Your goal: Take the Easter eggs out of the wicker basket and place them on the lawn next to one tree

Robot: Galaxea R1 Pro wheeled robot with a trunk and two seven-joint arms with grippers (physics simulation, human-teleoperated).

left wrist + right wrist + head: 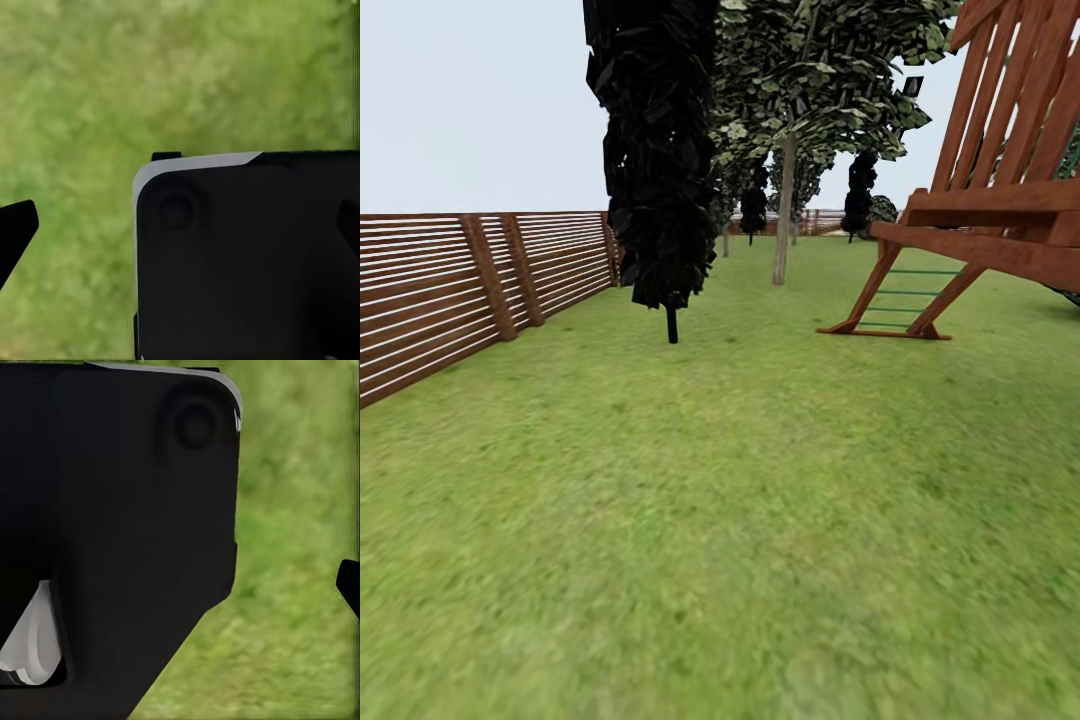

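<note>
The Easter eggs and the wicker basket are out of view. The lawn (740, 480) stretches ahead in the head view. A tree (784, 215) with a pale straight trunk and leafy canopy stands far ahead, right of centre. My left gripper (182, 225) is open, its dark fingertips (16, 229) at opposite edges of the left wrist view with nothing held between them. My right gripper (180, 585) also looks open. One of its fingertips (349, 585) shows far out at the edge over grass, and the other is lost against a black robot part.
A dark narrow cypress (660, 150) stands ahead, left of centre. A brown slatted fence (450, 290) runs along the left. A wooden play structure (960, 250) with a green-runged ladder occupies the right. More dark trees stand far back.
</note>
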